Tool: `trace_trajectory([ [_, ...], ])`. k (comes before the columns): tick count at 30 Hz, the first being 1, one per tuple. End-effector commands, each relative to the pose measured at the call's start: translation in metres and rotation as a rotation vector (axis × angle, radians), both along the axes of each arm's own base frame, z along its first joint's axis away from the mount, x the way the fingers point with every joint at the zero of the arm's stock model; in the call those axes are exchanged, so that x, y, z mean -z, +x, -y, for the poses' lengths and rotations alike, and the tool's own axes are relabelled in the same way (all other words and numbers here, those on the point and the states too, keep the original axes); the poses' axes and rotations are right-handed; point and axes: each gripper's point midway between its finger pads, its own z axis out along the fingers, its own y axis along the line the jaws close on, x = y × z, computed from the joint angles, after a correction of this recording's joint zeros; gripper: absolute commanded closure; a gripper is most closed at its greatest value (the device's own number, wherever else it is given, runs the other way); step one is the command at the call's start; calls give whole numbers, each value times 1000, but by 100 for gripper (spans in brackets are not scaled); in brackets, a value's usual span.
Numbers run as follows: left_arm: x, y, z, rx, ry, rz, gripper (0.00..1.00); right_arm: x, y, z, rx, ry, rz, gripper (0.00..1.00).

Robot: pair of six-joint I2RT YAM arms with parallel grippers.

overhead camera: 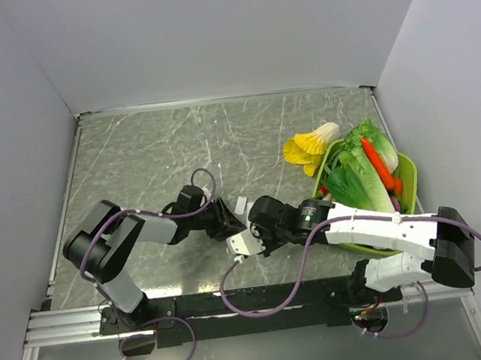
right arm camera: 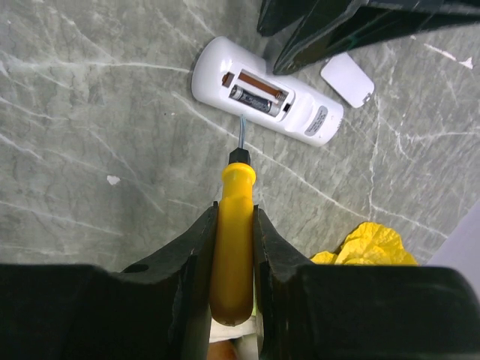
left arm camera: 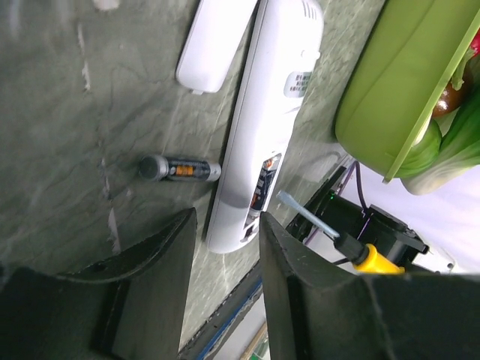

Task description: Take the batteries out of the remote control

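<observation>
Remote control [right arm camera: 301,114] lies just beyond left gripper's [left arm camera: 227,221] spread fingers; right gripper [right arm camera: 232,217] clamps screwdriver [right arm camera: 234,187], tip near battery [right arm camera: 253,99].

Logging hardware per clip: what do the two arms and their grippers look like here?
The left arm has grey and black rounded links; the right arm has white links, black joints and a small green light. Purple cables loop along both. The left gripper and right gripper have broad matte black fingers.
</observation>
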Motion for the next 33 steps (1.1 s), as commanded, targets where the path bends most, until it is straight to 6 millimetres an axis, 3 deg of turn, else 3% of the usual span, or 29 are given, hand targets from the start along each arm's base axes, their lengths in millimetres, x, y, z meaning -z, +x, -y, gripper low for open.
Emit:
trace_trajectory([
  [1, -8, 6, 12, 33, -39, 39, 56, -19, 7, -15, -35, 32, 27, 100],
  [13, -2, 3, 15, 44, -39, 21, 59, -16, 10, -18, -51, 7, 25, 100],
  [24, 2, -1, 15, 44, -49, 4, 59, -2, 18, -11, -53, -91, 45, 100],
  [33, 6, -1, 15, 44, -45, -6, 63, 8, 17, -16, -115, -68, 69, 100],
])
